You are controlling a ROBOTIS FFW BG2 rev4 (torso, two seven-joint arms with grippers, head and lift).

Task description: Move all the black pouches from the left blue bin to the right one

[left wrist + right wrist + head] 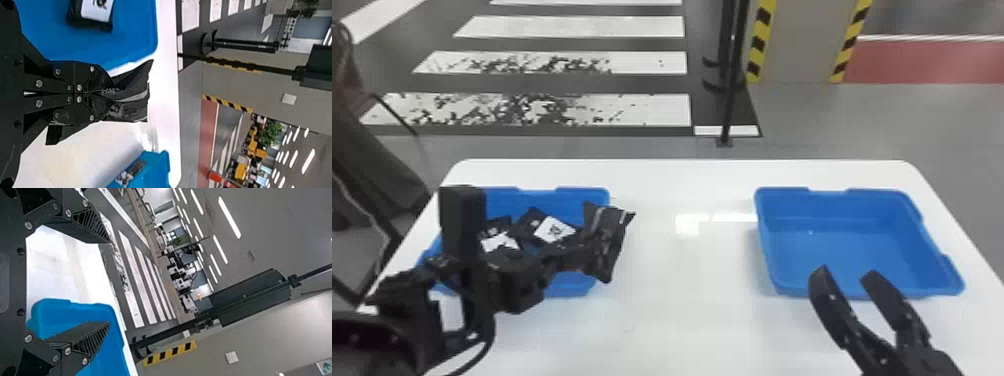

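So the left arm (497, 285) is blocking a good chunk of the left bin (582, 192) in the head view, mostly its 7 to 9 o'clock side, so I can't count the pouches. Two black pouches with white labels (one (499, 242), one (552, 230)) are inside, the first partly covered. The left gripper (582, 250) is pinched tight on another one, the held pouch (612, 240), hanging by that bin's 3 o'clock edge, with one end hidden between the fingers.

As for print: dark marks on both white labels, plus tiny pale marks on the held pouch (won't try reading any of it).

The left wrist view puts the left gripper (111, 94) up close, fingers closed together on the crinkly pouch, pale stripe and all. A labelled pouch gets cut off at the edge there, and there's a speckled patch (127, 176) by the right bin (832, 250) that's too small to make out.

Right gripper (847, 275) has its fingers spread wide, nothing between them, around the right bin's 6 o'clock edge in the head view. The right wrist view adds striped floor (133, 290) and ceiling lights (229, 217). Bins sit at roughly 9 and 3 on the white table (692, 310).
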